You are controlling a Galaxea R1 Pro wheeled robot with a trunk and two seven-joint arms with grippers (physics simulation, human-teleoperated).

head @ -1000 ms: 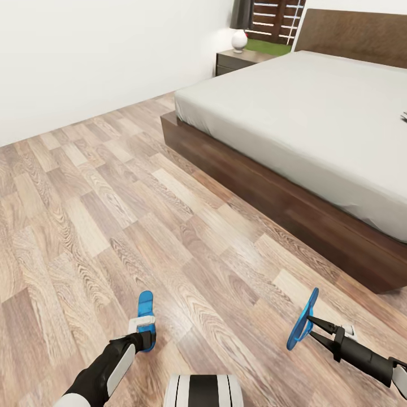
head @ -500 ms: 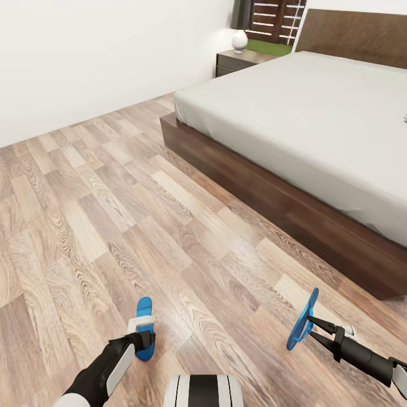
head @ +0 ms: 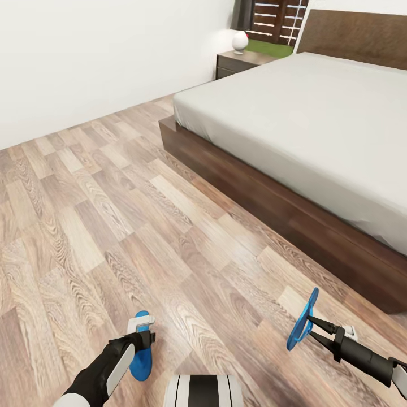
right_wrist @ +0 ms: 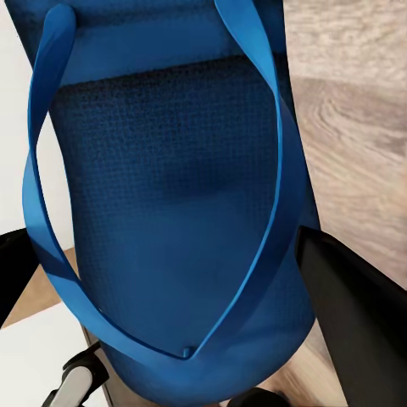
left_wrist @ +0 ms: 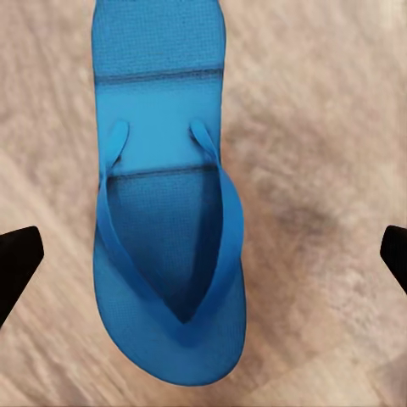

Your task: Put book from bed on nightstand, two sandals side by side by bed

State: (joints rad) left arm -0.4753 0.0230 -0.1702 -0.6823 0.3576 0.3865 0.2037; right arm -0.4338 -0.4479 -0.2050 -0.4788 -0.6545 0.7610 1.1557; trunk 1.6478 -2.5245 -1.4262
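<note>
While the wood-plank floor (head: 113, 215) spreads in mixed brown and pale boards across most of the head view, a plain white wall (head: 102, 51) closes the room at the far side and a dark-framed window (head: 277, 20) shows a slatted fence and a strip of grass. The bed (head: 316, 118) stands along the right, its pale mattress on a dark brown frame with a headboard (head: 356, 37) at the far end; its right part is cut off by the picture's edge. The nightstand (head: 240, 62) sits in the far corner just beside the bed's head, with a small white rounded lamp (head: 240, 39) on its top. One blue sandal (head: 140, 353) lies flat on the floor at the near edge of the view, sole down, and the left gripper (head: 144, 339) hangs over it with its dark fingers (left_wrist: 17, 263) spread wide to either side, clear of the sandal in the left wrist view. The right gripper (head: 311, 328) holds the second sandal (head: 302, 319) on edge above the floor, well apart from the first, its fingers closed on the sole, though the exact contact is hard to make out. The lower part of that sandal is visible between the fingers in the right wrist view.
</note>
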